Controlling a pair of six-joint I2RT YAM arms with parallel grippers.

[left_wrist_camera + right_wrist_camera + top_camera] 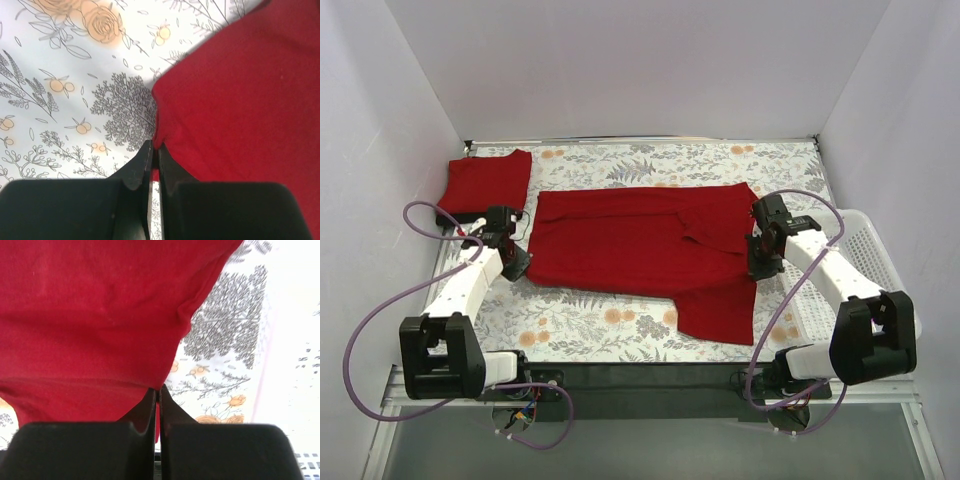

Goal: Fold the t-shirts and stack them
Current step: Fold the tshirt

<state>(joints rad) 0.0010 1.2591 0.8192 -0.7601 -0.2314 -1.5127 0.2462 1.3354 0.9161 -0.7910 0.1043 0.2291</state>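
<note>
Floral table (610, 325), white walls (620, 60) on three sides. Shirt (640, 240), red, lies spread across the middle, long side running left to right, with some cloth doubled over near its right end and one part reaching toward the near edge.

My left claw (517, 262) is down at the shirt's left edge. The jaws are pinched together with a sliver of red hem between them, seen clearly in the left wrist view.

My right claw (760, 262) is at the shirt's right edge. It is also squeezed closed on a bit of red fabric, and the cloth puckers where it is pinched.

Folded shirt (485, 185), also red, sits at the far left corner, apart from the spread one. A white basket (865, 250) stands off the table's right side, beside my right arm.
</note>
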